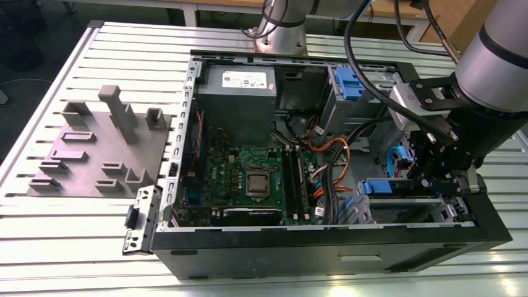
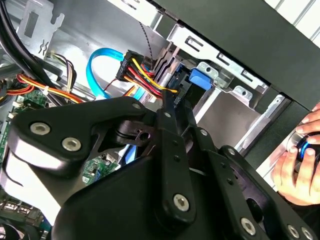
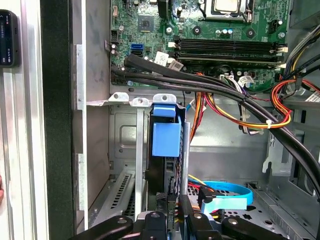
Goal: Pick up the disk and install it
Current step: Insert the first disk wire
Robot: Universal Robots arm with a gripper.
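In the exterior view the gripper (image 1: 441, 167) hangs inside the open computer case (image 1: 330, 247), just above the blue-framed disk (image 1: 387, 186) standing in its drive bay. In the first wrist view the fingers (image 3: 172, 217) are around the disk (image 3: 166, 140); a hand (image 2: 300, 165) rests outside in the second wrist view

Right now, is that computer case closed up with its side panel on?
No. In the exterior view the computer case lies open, with its green motherboard and cables exposed.

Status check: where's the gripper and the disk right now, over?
Black gripper down inside the open computer case, at the drive bay. Blue-framed disk standing on edge in the bay slot. Orange and black cables close alongside.
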